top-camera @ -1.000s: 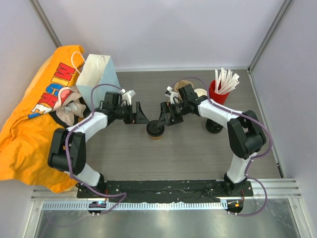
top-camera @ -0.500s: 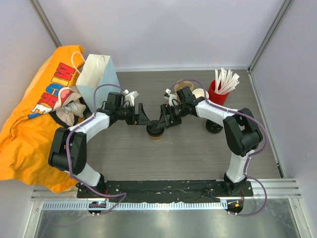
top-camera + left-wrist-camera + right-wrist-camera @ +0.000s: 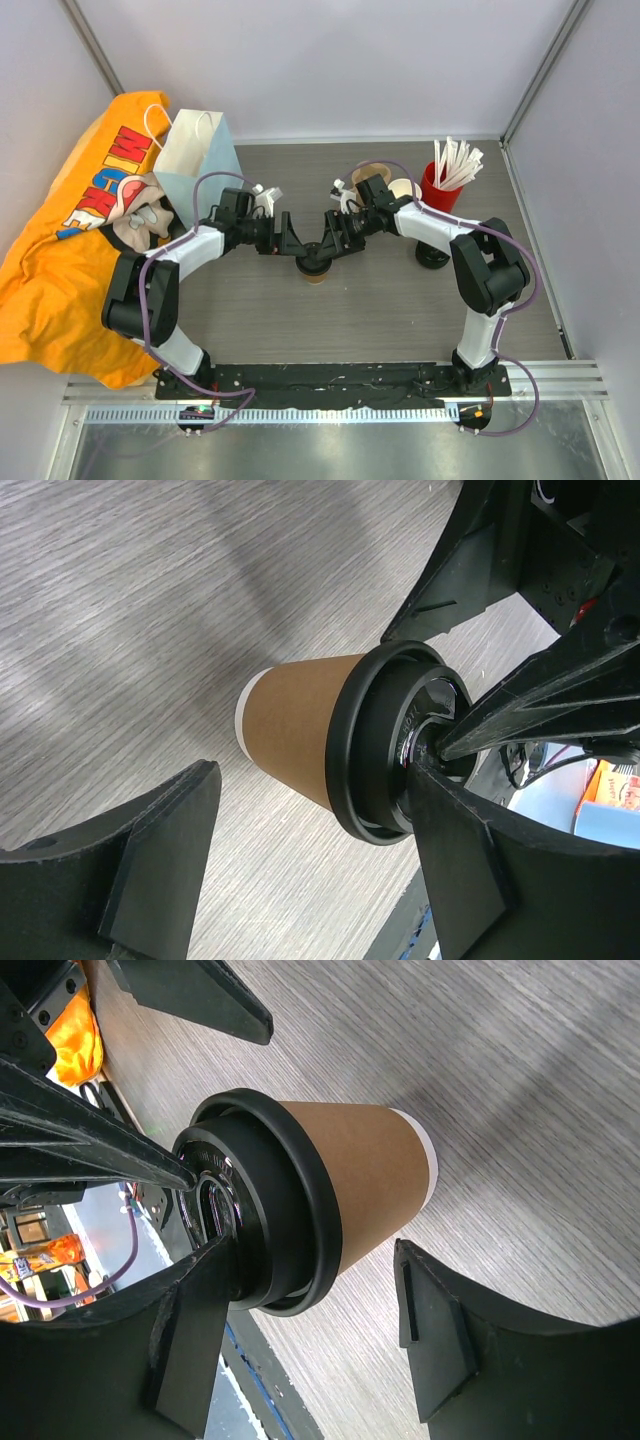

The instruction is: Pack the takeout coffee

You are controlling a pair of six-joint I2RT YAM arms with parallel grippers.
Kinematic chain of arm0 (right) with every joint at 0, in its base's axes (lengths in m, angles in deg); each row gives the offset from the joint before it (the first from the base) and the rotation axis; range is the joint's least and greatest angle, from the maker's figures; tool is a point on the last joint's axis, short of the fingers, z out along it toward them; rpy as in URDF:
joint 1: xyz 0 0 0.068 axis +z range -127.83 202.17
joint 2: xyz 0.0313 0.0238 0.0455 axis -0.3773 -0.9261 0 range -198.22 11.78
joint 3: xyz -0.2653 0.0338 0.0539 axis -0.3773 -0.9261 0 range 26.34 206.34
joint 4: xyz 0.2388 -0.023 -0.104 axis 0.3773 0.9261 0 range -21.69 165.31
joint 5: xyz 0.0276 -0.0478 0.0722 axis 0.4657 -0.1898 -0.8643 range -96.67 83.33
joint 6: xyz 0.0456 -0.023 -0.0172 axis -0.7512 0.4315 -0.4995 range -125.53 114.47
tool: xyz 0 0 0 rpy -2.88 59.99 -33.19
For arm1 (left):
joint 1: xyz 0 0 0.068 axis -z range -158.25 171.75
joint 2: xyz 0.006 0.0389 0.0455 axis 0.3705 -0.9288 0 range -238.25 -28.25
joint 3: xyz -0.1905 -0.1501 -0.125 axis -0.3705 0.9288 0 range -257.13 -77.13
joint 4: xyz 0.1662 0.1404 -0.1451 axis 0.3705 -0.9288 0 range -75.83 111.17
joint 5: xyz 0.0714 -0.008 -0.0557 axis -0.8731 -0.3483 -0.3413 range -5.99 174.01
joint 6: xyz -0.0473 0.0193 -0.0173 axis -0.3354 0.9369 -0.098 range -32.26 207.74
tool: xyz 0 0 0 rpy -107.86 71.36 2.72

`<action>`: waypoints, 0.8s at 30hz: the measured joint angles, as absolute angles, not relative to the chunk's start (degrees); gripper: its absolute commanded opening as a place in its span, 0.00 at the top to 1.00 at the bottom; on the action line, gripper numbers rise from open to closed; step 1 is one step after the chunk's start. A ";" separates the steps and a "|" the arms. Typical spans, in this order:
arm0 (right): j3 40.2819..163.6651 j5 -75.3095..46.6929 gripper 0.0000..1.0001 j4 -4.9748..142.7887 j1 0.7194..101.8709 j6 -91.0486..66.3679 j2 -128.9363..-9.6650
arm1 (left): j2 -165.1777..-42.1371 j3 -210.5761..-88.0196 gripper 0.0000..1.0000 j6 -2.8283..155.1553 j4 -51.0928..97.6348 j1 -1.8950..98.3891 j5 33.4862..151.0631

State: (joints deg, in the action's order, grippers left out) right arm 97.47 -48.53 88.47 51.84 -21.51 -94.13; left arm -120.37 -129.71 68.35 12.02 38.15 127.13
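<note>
A grey wood-grain table [image 3: 380,320] fills the middle of the booth, closed in by a plain white back wall [image 3: 330,60], left wall [image 3: 30,120] and right wall [image 3: 590,200]. Slim metal posts [image 3: 542,70] run up the back corners. An orange cloth [image 3: 50,290] drapes over the left side. Along the near edge lies a silver rail [image 3: 560,375], and below it what seems to be a brushed metal sheet [image 3: 330,450]. The light is soft and even, with faint shadows on the tabletop.
</note>
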 measured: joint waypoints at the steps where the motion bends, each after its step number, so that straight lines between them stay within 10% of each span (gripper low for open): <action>1: 97.47 -48.53 0.33 88.47 51.84 -21.51 -94.13 | -120.37 -129.71 0.23 68.43 12.02 38.17 127.13; 10: 97.47 -48.73 0.35 88.43 51.86 -21.54 -94.13 | -120.89 -129.99 0.38 68.41 12.35 38.30 128.31; 24: 97.47 -48.75 0.36 88.28 51.95 -21.49 -94.13 | -120.61 -130.58 0.22 68.43 12.35 38.11 128.81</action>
